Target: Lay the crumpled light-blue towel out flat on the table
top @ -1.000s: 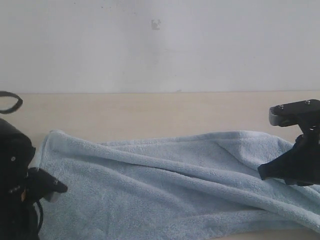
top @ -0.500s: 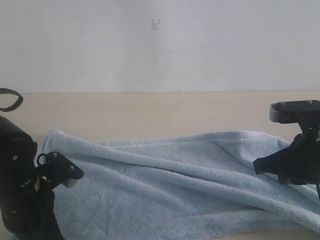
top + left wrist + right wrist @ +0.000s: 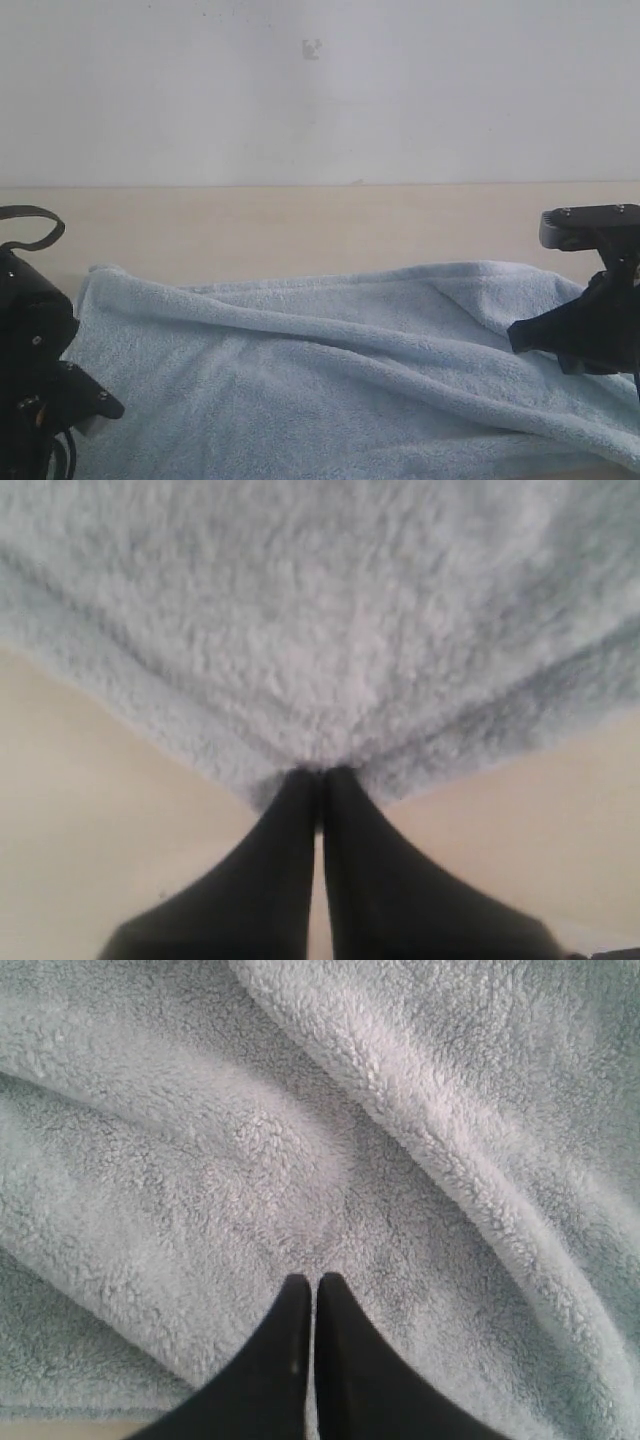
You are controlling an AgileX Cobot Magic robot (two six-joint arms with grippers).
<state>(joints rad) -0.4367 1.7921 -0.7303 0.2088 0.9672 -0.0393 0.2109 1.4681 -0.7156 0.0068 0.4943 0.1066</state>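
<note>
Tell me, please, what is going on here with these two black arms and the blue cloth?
A two-armed robot is spreading a light-blue towel on a beige table. The left gripper is shut on a corner of the towel. The right gripper is shut too, its tips above the fabric, holding nothing. The towel lies mostly open, but long folds run across it, so it is not yet flat.
</note>
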